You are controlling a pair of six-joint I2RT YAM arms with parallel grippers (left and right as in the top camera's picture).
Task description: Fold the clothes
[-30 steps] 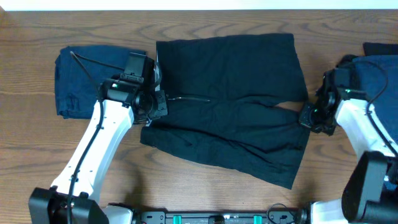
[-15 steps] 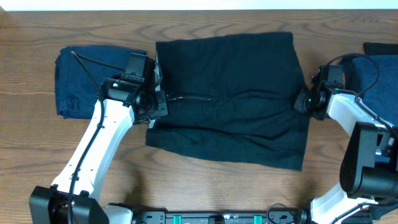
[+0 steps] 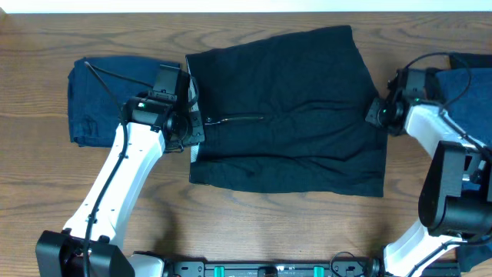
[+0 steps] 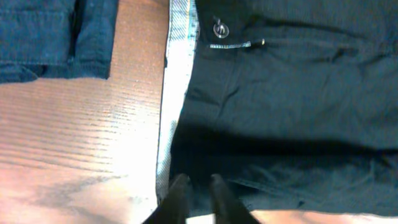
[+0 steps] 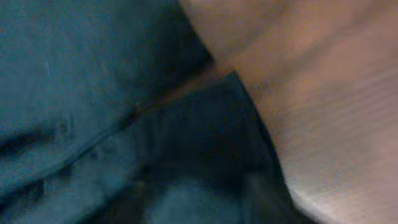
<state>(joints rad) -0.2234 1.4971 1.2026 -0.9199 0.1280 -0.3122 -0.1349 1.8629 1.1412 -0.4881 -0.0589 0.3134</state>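
The black clothes (image 3: 284, 108) lie folded in a rough rectangle at the table's middle. The pale inner waistband (image 4: 177, 74) and a button (image 4: 221, 29) show in the left wrist view. My left gripper (image 3: 194, 132) sits at the garment's left edge. Its fingertips (image 4: 199, 186) stand a little apart well above the black cloth's left edge, by the pale waistband. My right gripper (image 3: 377, 114) is at the garment's right edge. In the blurred right wrist view its dark fingers (image 5: 202, 199) stand wide apart over dark cloth (image 5: 186, 143).
A folded dark blue garment (image 3: 104, 96) lies at the far left, close to my left arm. More blue cloth (image 3: 470, 73) lies at the right edge behind my right arm. Bare wooden table (image 3: 254, 223) runs along the front.
The black garment's near flap has been drawn up and now lies flatter and squarer. My right gripper moved up along its right edge. Both sets of jaws have parted.
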